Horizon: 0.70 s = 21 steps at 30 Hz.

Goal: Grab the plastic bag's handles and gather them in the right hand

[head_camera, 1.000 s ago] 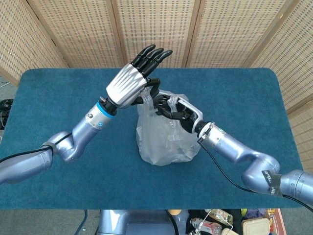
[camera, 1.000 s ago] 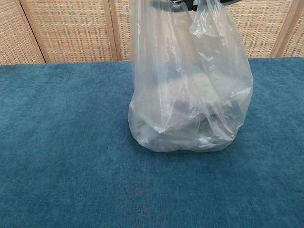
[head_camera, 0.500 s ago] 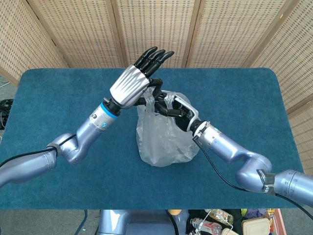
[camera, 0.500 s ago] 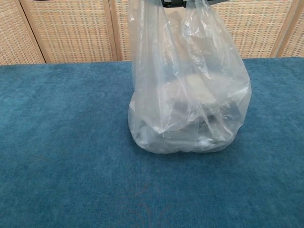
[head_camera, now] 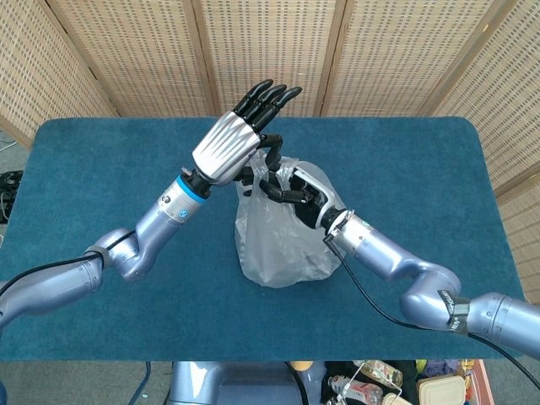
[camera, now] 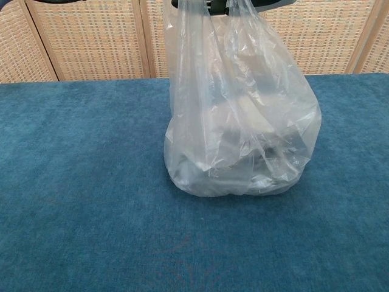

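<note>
A clear plastic bag (head_camera: 283,240) with a pale-topped item inside stands mid-table, also in the chest view as the bag (camera: 243,134). Both handles are pulled up taut. My left hand (head_camera: 229,143) hovers over the bag's left side, fingers straight and pointing up. Its thumb hooks the left handle (head_camera: 256,171). My right hand (head_camera: 297,194) reaches in from the right just under it, fingers curled around the right handle (camera: 238,18). Both hands nearly touch. In the chest view dark parts of the hands show at the top edge, between and beside the two handles.
The blue carpeted table (head_camera: 101,169) spreads wide around the bag. Wicker screens (head_camera: 270,51) stand behind its far edge. Below the front edge lie boxes and clutter (head_camera: 422,388).
My right hand has slid left toward the left hand, bringing the right handle close to the left one. The left hand has barely moved. The bag's top has narrowed.
</note>
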Each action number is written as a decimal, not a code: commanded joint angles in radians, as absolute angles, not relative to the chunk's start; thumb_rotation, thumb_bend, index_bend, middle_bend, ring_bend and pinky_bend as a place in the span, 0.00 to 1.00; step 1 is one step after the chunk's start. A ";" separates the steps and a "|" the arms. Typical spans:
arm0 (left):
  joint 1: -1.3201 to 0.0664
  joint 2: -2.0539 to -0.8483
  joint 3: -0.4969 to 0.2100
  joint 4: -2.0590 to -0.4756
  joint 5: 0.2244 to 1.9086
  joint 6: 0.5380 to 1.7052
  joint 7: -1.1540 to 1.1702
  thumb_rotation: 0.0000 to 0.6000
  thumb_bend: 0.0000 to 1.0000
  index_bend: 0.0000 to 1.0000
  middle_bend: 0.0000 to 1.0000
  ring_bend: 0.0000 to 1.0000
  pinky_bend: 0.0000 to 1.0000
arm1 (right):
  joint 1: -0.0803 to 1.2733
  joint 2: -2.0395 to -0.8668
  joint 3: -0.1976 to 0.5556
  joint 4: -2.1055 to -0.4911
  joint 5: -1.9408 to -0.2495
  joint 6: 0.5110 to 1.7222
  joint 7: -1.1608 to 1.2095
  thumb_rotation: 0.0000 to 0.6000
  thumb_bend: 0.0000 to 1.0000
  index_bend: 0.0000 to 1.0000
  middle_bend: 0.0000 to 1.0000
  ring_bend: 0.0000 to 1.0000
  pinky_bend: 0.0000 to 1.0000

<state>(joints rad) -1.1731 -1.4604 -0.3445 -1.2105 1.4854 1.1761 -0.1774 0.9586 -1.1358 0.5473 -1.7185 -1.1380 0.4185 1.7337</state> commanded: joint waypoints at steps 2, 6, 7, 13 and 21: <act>-1.175 -1.464 -0.345 -1.204 1.480 1.170 -0.179 1.00 0.41 0.67 0.00 0.00 0.01 | 0.942 -1.143 0.572 -1.725 -1.144 0.393 1.723 1.00 0.54 0.39 0.43 0.25 0.23; -1.177 -1.470 -0.347 -1.195 1.474 1.165 -0.179 1.00 0.41 0.67 0.00 0.00 0.01 | 0.925 -1.149 0.600 -1.731 -1.153 0.367 1.721 1.00 0.54 0.40 0.44 0.27 0.23; -1.177 -1.471 -0.348 -1.194 1.472 1.164 -0.180 1.00 0.41 0.67 0.00 0.00 0.01 | 0.921 -1.150 0.604 -1.732 -1.156 0.361 1.721 1.00 0.54 0.40 0.45 0.27 0.23; -1.182 -1.476 -0.353 -1.182 1.463 1.156 -0.179 1.00 0.41 0.67 0.00 0.00 0.01 | 0.893 -1.162 0.641 -1.733 -1.181 0.321 1.718 1.00 0.53 0.40 0.50 0.31 0.23; -1.184 -1.485 -0.349 -1.170 1.462 1.152 -0.178 1.00 0.41 0.67 0.00 0.00 0.01 | 0.854 -1.184 0.708 -1.735 -1.216 0.268 1.724 1.00 0.52 0.40 0.53 0.37 0.25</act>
